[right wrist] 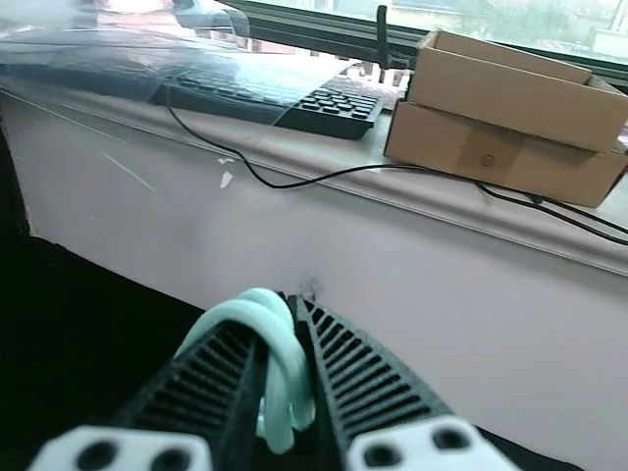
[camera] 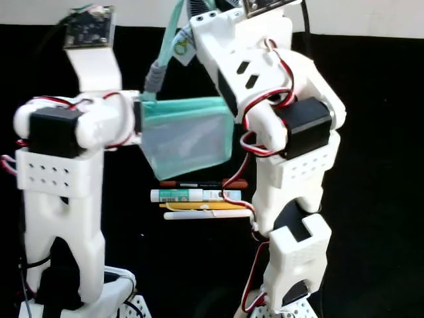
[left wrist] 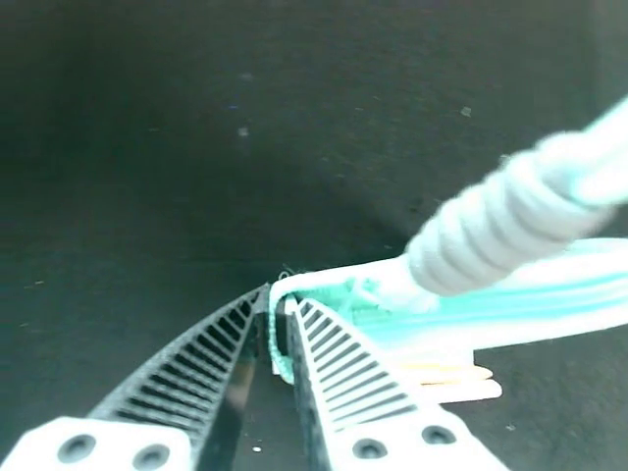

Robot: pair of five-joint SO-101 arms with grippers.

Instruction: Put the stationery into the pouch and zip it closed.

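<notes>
**Fig.** Pouch (camera: 189,136) hangs mid-frame, off the table (camera: 371,99). Stationery (camera: 199,197) lies in a row at lower centre, not yet inside. Left gripper (left wrist: 280,306): fingers clenched on pouch edge. Right gripper (right wrist: 285,316): fingers clenched on teal loop (right wrist: 257,306). Step, prob.: opening the mouth. Keep edge grip firm, pull loop away gently, avoid twisting fabric. Unclear: whether zip is open, where slider sits. Pen ends are partly hidden behind an arm.

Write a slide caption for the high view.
Teal pouch held up by one edge and its strap, stationery in a row on the black table.
</notes>
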